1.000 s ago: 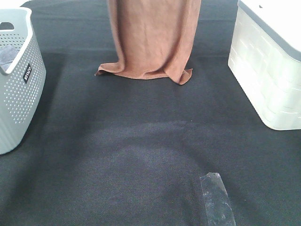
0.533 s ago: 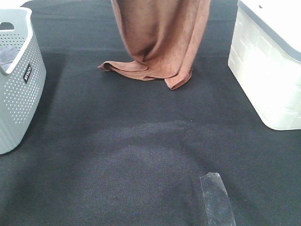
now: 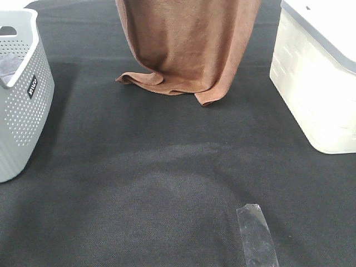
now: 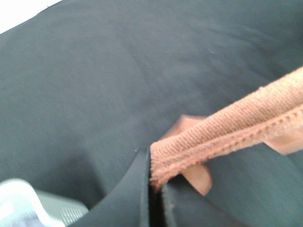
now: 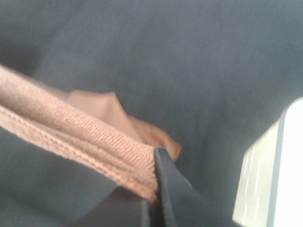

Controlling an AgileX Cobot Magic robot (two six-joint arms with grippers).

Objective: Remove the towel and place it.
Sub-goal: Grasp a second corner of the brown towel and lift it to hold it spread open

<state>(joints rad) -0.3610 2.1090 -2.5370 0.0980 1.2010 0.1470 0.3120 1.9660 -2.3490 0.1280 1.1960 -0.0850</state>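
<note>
The reddish-brown towel hangs like a curtain at the far middle of the dark table, its lower edge folded onto the cloth surface. Its top runs out of the exterior high view, and neither gripper shows there. In the left wrist view my left gripper is shut on a hemmed corner of the towel, which stretches away taut. The right wrist view has my right gripper shut on the other hemmed corner of the towel, high above the table.
A grey perforated basket with a grey cloth inside stands at the left edge. A white lidded bin stands at the right. A strip of clear tape lies on the dark table cover near the front.
The hanging towel has spread wider at the top and swung slightly, its lower edge bunching and shifting a little nearer on the table. Both grips stay shut.
</note>
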